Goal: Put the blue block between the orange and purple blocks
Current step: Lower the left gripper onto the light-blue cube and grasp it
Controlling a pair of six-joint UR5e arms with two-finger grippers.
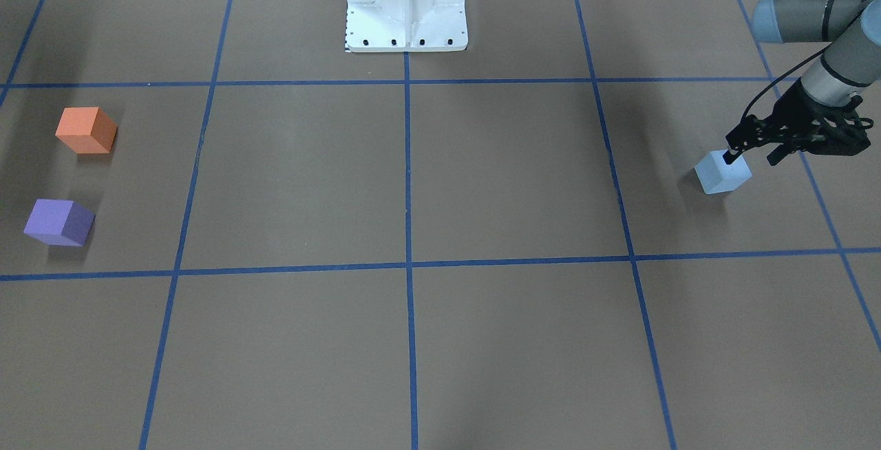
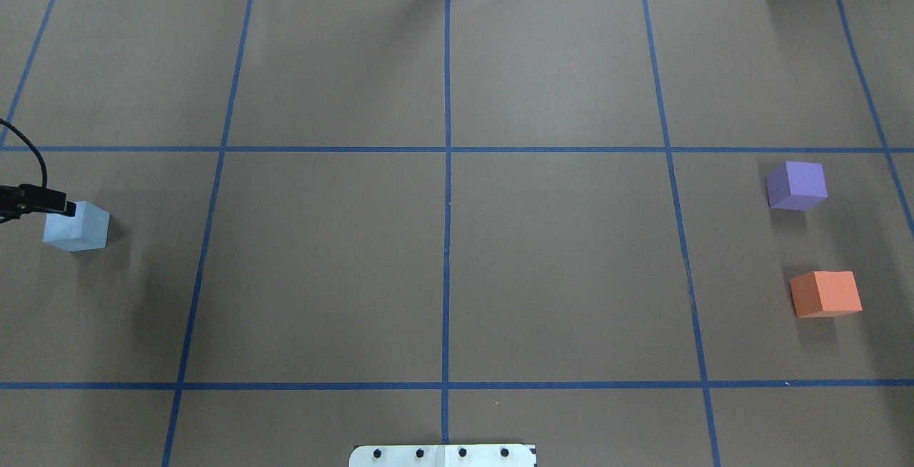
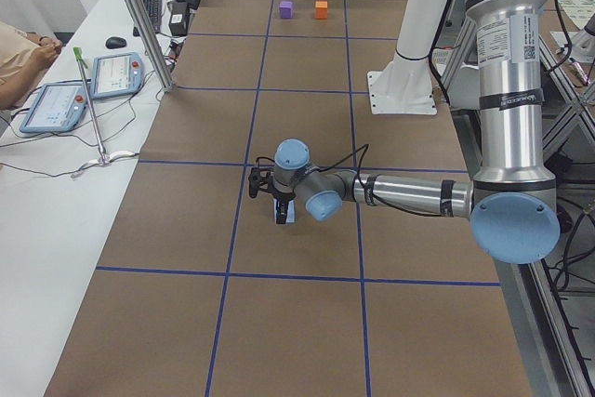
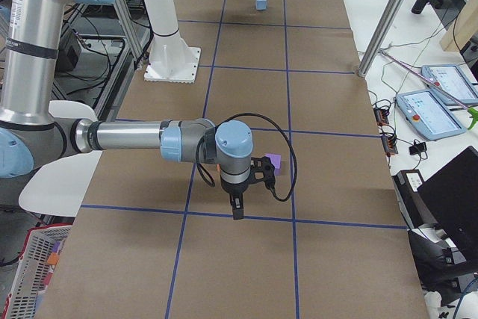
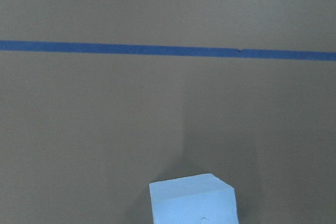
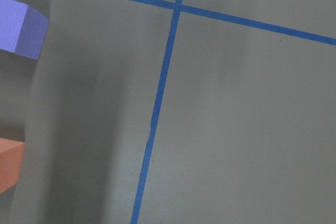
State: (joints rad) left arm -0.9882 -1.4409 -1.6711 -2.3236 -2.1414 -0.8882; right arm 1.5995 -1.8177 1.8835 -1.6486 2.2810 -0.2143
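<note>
The light blue block point(image 1: 723, 173) sits on the brown table at the robot's far left; it also shows in the overhead view point(image 2: 77, 228) and at the bottom of the left wrist view point(image 5: 191, 200). My left gripper point(image 1: 752, 158) is open just above it, one fingertip point(image 1: 731, 156) over the block's top. The orange block point(image 1: 86, 131) and the purple block point(image 1: 59, 223) sit apart at the robot's far right, with a gap between them. My right gripper point(image 4: 237, 211) hangs near the purple block point(image 4: 273, 162); it shows only in the right side view, and it is open.
The white robot base point(image 1: 406, 3) stands at the table's robot-side edge. Blue tape lines point(image 2: 447, 167) divide the brown surface into squares. Tablets point(image 3: 56, 104) and a metal post point(image 3: 139, 16) stand on the operators' bench beside the table.
</note>
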